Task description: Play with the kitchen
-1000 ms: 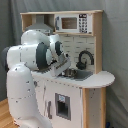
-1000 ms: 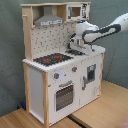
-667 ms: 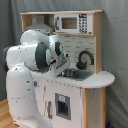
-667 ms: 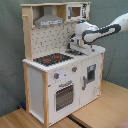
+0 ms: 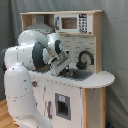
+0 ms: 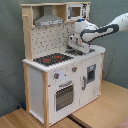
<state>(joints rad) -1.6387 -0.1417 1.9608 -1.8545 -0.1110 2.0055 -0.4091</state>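
Kitchen (image 6: 60, 75) first: a tall white and light-wood toy unit standing on a wooden floor (image 6: 100, 112) before a grey curtain (image 6: 10, 60), filling the middle in both exterior views. Nearest in the second exterior view is its front, with an oven door (image 6: 63, 96) under two knobs (image 6: 56, 76) and a second panel door (image 6: 90, 75) on the second exterior view's right. On the worktop behind lies a black hob (image 6: 53, 59) with red rings. Past it the white arm (image 6: 105, 29) reaches in from the second exterior view's right, its hand (image 6: 77, 46) low over the sink (image 5: 76, 74) just beside the black tap (image 5: 84, 59); the hand is released. Farthest back are the dotted backboard (image 6: 47, 37), the hood (image 6: 49, 20) and a toy microwave (image 5: 72, 23).
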